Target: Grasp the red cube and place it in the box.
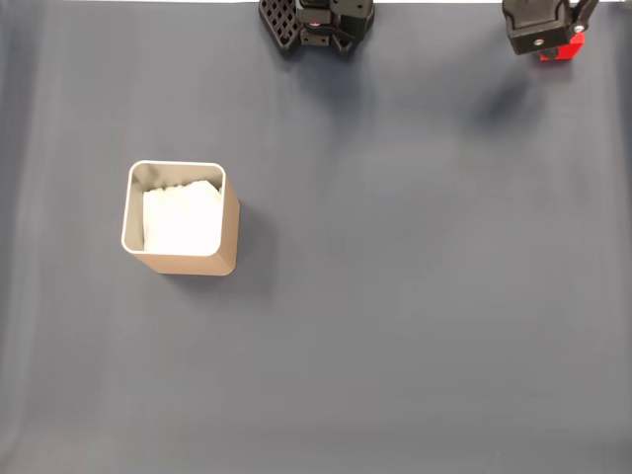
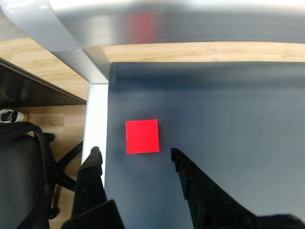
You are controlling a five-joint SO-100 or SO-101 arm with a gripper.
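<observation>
A big dark blue-grey mat (image 1: 395,326) covers the table. In the wrist view the mat ends near a pale table edge (image 2: 94,119), and past that edge there is a wooden floor (image 2: 52,71) and part of a black chair (image 2: 28,157).

The box (image 1: 229,229) stands on the mat in the fixed view, toward the left side. It is tan with round corners and a thin pale rim. It stands upright with its open top facing up, and white lining shows inside it.

The black gripper (image 2: 136,155) is far from the box, up in the top right corner of the fixed view (image 1: 541,28). In the wrist view its two fingers (image 2: 93,167) are spread wide apart. They hold nothing and touch nothing.

The red cube (image 2: 142,136) sits flat on the mat, well apart from the box. In the wrist view it lies just ahead of the gap between the fingertips, close to the mat's left edge. Its sides are nearly square with the picture, only a tiny bit turned. It has no long side. In the fixed view a bit of the cube (image 1: 561,49) peeks out from under the gripper.
</observation>
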